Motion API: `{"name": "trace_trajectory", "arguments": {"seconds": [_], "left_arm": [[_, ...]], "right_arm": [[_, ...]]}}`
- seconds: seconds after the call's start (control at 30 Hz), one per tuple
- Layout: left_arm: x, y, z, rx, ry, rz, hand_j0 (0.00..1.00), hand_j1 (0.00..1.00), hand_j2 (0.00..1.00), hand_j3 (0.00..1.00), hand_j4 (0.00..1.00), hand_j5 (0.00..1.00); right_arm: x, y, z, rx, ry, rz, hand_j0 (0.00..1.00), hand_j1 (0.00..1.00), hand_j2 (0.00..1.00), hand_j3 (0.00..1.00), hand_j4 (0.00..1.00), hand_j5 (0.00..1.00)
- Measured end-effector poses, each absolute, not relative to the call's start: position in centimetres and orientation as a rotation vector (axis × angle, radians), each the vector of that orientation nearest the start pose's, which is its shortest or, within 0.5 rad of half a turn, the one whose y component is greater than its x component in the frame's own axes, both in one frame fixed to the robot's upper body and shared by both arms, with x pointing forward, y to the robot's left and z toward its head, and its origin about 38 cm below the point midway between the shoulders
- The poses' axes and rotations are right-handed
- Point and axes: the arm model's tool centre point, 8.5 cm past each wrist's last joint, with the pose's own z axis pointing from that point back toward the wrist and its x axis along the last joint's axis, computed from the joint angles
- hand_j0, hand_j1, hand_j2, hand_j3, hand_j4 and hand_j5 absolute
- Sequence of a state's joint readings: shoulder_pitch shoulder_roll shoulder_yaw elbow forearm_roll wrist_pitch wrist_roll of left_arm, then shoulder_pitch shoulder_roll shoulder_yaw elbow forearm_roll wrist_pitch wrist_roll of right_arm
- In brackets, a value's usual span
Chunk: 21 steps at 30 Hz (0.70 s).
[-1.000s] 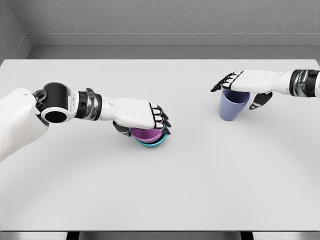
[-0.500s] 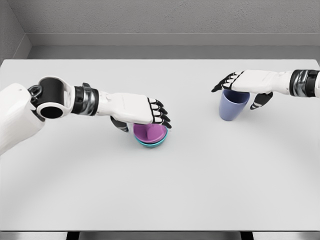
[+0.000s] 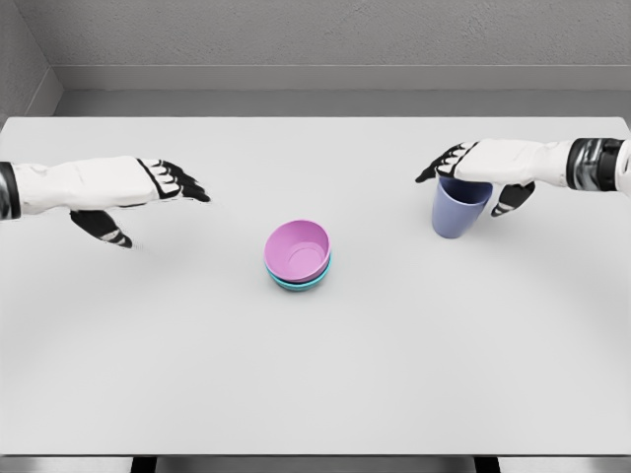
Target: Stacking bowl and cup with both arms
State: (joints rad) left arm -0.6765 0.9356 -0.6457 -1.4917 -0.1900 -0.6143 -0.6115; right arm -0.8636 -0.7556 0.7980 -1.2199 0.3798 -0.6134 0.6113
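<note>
Spreading across nearly the whole view, the pale grey flat table (image 3: 315, 394) carries everything, with a grey wall beyond its far edge. The left hand (image 3: 128, 192) hovers over the table's left side, well apart from the bowls, its fingers extended and relaxed and grasping nothing. The right hand (image 3: 483, 168) sits at the far right, draped over the rim of the blue-violet tapered cup (image 3: 459, 209); the thumb shows on the cup's right side and the fingers reach over its left, but it looks open over the cup, not gripping it. Near the middle of the table the pink plastic bowl (image 3: 298, 248) sits nested inside the teal plastic bowl (image 3: 299, 281), of which only the rim and lower edge show beneath; the pink one tilts slightly toward the viewer.

By my reading, the bowl stacking is done and the cup is the step in hand. The next move calls for the right arm to grip the cup, carry it leftward and nearer, hold it upright over the pink bowl, and lower it centred so the tilted stack does not shift
</note>
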Motion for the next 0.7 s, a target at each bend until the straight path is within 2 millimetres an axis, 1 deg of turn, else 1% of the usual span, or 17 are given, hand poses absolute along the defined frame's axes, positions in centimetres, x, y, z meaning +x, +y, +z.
{"name": "trace_trajectory", "arguments": {"seconds": [0.07,0.13,0.2,0.23,0.33,0.43,0.7], "left_arm": [[42.4,33.2,25.29,0.327,-1.414,-2.064,1.0,1.0,1.0,1.0,1.0,1.0],[42.17,33.38,25.12,0.326,-1.415,-2.057,1.0,1.0,1.0,1.0,1.0,1.0],[42.1,33.31,25.37,0.33,-1.425,-2.056,1.0,1.0,1.0,1.0,1.0,1.0],[41.92,33.33,24.95,0.319,-1.42,-2.054,1.0,1.0,1.0,1.0,1.0,1.0],[41.87,33.33,25.0,0.321,-1.422,-2.054,1.0,1.0,1.0,1.0,1.0,1.0],[41.69,33.37,24.56,0.31,-1.416,-2.052,1.0,1.0,1.0,1.0,1.0,1.0],[41.7,33.22,24.53,0.307,-1.422,-2.05,1.0,1.0,1.0,1.0,1.0,1.0]], "right_arm": [[47.96,-30.2,21.51,-0.374,-1.228,2.154,1.0,1.0,1.0,1.0,1.0,1.0],[47.99,-30.18,21.45,-0.373,-1.228,2.154,1.0,1.0,1.0,1.0,1.0,1.0],[48.04,-30.2,21.47,-0.375,-1.227,2.153,1.0,1.0,1.0,1.0,1.0,1.0],[48.05,-30.22,21.45,-0.375,-1.226,2.152,1.0,1.0,1.0,1.0,1.0,1.0],[48.07,-30.28,21.41,-0.375,-1.224,2.151,1.0,1.0,1.0,1.0,1.0,1.0],[48.08,-30.3,21.4,-0.375,-1.223,2.151,1.0,1.0,1.0,1.0,1.0,1.0],[48.06,-30.1,21.78,-0.382,-1.231,2.159,1.0,1.0,1.0,1.0,1.0,1.0]]}}
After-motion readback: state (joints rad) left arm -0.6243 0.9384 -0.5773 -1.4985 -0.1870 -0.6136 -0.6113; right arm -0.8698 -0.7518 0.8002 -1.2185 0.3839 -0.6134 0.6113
